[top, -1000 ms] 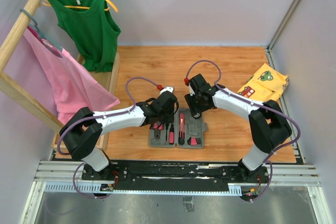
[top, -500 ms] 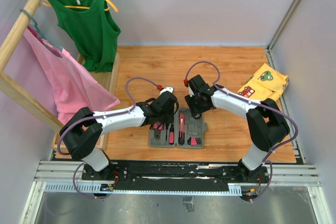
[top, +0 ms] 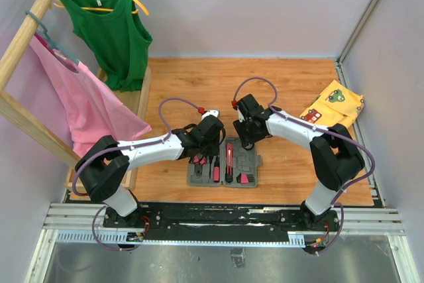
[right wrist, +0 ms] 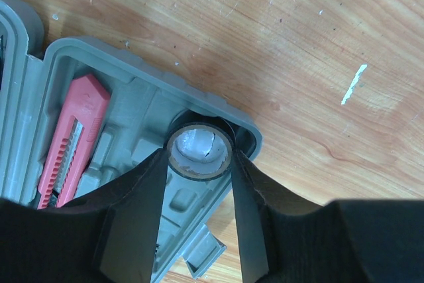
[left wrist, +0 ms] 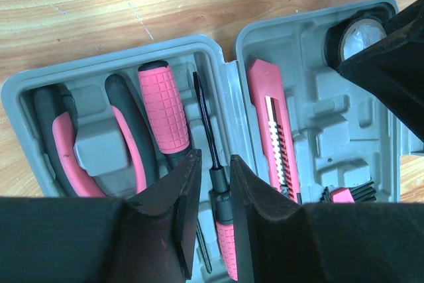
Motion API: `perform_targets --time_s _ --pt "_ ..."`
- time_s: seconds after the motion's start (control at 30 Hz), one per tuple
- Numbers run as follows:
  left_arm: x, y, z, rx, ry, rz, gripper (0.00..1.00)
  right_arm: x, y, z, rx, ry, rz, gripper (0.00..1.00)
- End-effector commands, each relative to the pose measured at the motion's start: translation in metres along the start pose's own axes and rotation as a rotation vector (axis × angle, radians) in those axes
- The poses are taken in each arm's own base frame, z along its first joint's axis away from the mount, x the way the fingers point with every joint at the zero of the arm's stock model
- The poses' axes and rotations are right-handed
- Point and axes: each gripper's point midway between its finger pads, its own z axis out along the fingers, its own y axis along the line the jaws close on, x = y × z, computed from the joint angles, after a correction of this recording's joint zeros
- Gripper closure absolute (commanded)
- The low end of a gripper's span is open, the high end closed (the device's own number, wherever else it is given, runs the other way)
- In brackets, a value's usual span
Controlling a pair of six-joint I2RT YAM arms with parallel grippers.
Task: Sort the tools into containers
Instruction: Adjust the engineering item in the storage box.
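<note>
Right wrist view: right fingers (right wrist: 132, 217) clamp the disc (right wrist: 199, 152); left wrist view: left fingers (left wrist: 165, 223) narrowly straddle a screwdriver (left wrist: 212, 160).

Over the tool case (top: 257, 171), the left gripper (left wrist: 213, 164) is covering the left half, fingers slightly apart; the right gripper (right wrist: 199, 156) is blocking the far right corner, pinching the roll (right wrist: 199, 145). Beyond the case bare table (top: 199, 84) is lying open; clothes (top: 93, 107) are hanging to its left.

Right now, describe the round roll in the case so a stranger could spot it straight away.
Find the open grey tool case on the wooden table, near its front edge. In the case's far right corner, between the right gripper's fingers, sits the roll: round, dark-rimmed and pale-centred, unlike the long pink cutter beside it.
</note>
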Motion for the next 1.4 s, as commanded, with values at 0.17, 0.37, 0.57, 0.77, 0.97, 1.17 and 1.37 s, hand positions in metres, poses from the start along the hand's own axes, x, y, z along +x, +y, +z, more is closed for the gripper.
perform_targets --time_s 0.17,0.37,0.57,0.77,0.97,1.17,1.37 --pt "-0.009 0.001 -0.003 -0.006 -0.033 -0.013 0.72 0.025 0.001 0.014 0.031 0.111 -0.032 0.57" --pt "-0.008 0.002 -0.004 -0.007 -0.036 -0.021 0.72 0.040 0.001 0.018 0.028 0.174 -0.033 0.57" --pt "-0.010 0.004 -0.005 -0.012 -0.045 -0.023 0.72 0.052 0.002 0.026 0.020 0.225 -0.034 0.58" --pt "-0.013 0.008 -0.011 -0.022 -0.071 -0.031 0.72 0.061 0.001 0.031 0.026 0.265 -0.036 0.58" --pt "-0.018 0.010 -0.015 -0.028 -0.094 -0.039 0.72 0.071 -0.001 0.036 0.041 0.313 -0.036 0.58" --pt "-0.020 0.009 -0.016 -0.023 -0.103 -0.038 0.72 0.081 -0.003 0.039 0.051 0.352 -0.036 0.60" --pt "-0.020 0.010 -0.016 -0.027 -0.107 -0.037 0.72 0.090 -0.005 0.042 0.062 0.388 -0.035 0.61"
